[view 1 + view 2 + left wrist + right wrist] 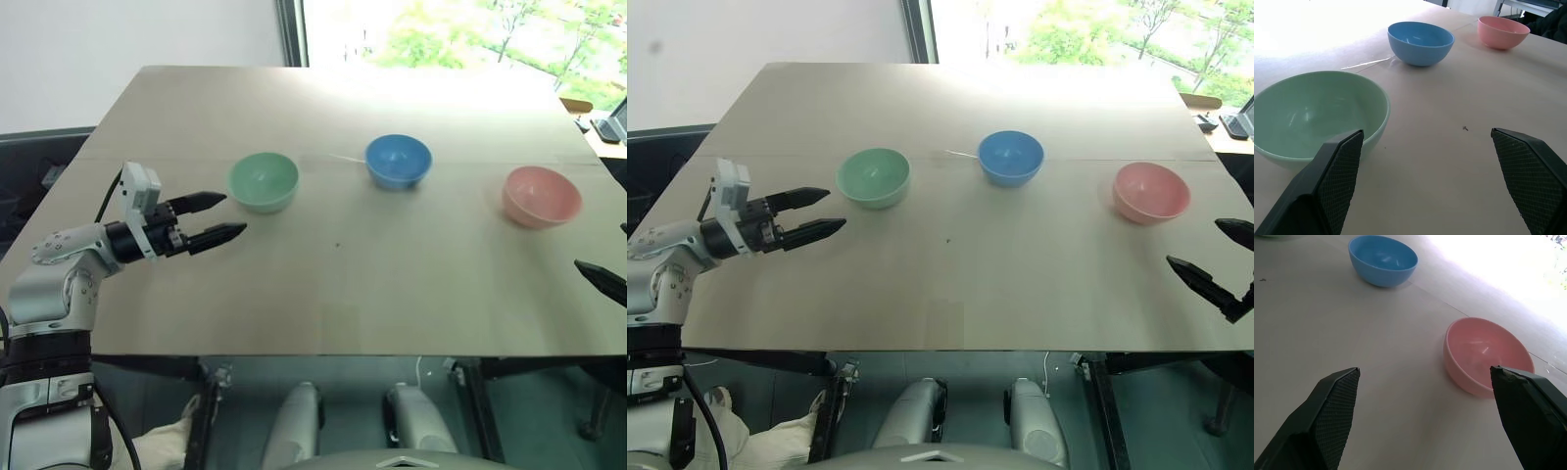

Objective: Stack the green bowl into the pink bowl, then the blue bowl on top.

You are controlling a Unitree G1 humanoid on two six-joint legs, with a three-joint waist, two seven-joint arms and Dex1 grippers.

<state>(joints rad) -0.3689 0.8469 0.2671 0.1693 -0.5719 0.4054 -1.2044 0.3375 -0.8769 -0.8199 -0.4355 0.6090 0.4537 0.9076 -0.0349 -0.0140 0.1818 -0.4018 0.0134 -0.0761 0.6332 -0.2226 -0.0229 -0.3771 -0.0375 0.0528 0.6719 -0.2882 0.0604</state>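
Between the two black fingers of the left gripper (217, 217) nothing was held; its jaws stood wide apart, just beside the green bowl (264, 181) but not touching it; over at the other side of the table (323, 304) the right gripper (1215, 257) also had its jaws spread wide and empty, near the pink bowl (1151, 192) yet apart from it; the blue bowl (1010, 157) sat between the green one and the pink one, a little farther back, well apart from both; all three bowls stood upright, each alone on the bare tabletop, with nothing inside them; so no part of the job looked done yet; the green bowl had not gone into the pink one, and the blue bowl had not gone on top; it looked as if the left gripper was about to take the green bowl first.
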